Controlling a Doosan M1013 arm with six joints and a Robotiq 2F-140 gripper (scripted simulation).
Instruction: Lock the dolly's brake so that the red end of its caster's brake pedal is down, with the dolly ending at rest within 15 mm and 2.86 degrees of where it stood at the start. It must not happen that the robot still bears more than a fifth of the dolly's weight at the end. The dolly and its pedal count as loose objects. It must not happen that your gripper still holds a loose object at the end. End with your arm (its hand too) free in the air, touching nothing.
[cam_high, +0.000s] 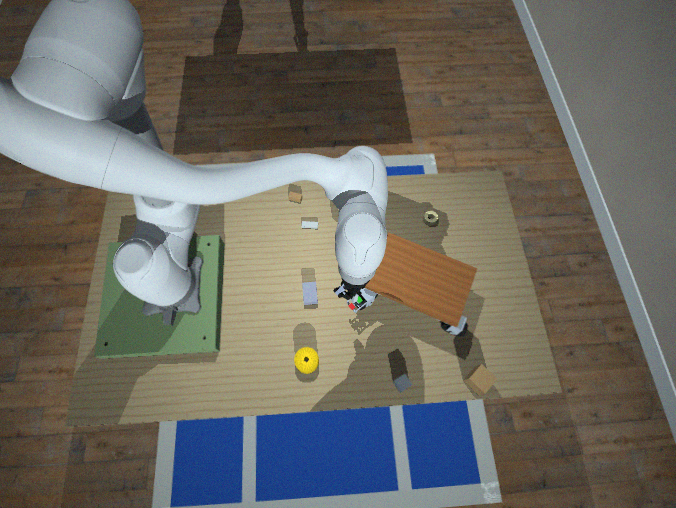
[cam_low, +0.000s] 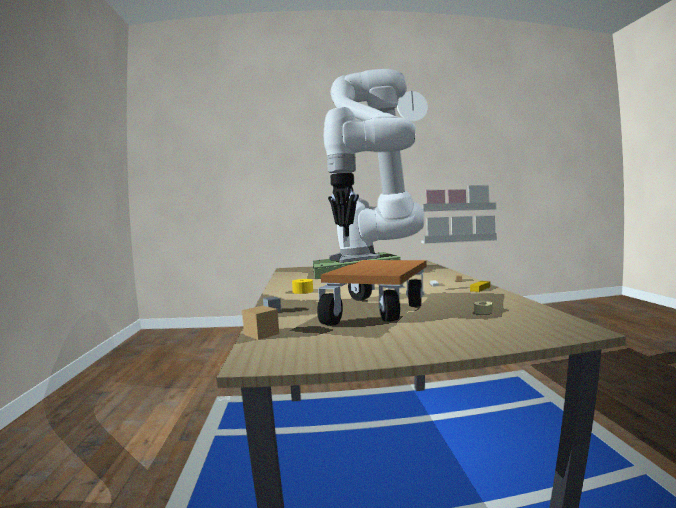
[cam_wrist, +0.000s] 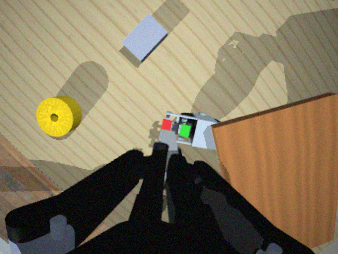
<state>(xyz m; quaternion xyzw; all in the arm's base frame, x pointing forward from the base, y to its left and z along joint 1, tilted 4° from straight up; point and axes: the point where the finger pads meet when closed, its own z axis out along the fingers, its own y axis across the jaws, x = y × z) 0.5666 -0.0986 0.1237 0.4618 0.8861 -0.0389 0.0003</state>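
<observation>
Overhead, the dolly (cam_high: 423, 277) sat right of centre on the table (cam_high: 262, 273), its orange-brown deck skewed to the table's edges. Brake pedal (cam_wrist: 180, 128) projected from the caster at the deck's corner nearest the arm; red end (cam_wrist: 167, 125) pointed outward, green end toward the deck.

Risks, as judged from this position:
- Dolly rests on rolling casters, apparently unbraked. Any sideways component in the press would roll or swivel it, and the allowed drift in place and heading is small.
- Pedal face is narrow. Contact landing toward the green side would rock the lever the wrong way.
- Off-centre contact could slip off the red end onto the caster housing or the deck's corner and shove the dolly.
- Hard, fast descent could bounce the dolly before it settles.
- Whether the red end was up or already partly down could not be read from these views.

Arm pose: upper links reached out from the green base plate (cam_high: 210, 338) across the table, the wrist turned straight down over the dolly's near corner. Gripper (cam_wrist: 167, 152) hung vertical, fingers clenched together with nothing between them, forming a single blunt point. In the wrist view the tips sat just short of the red end; in the exterior view they hung well above deck height, so no contact was judged.

Loose blocks, a yellow spool (cam_high: 306, 359) and a pale ring (cam_high: 431, 217) lay scattered nearby, all apart from the dolly.
</observation>
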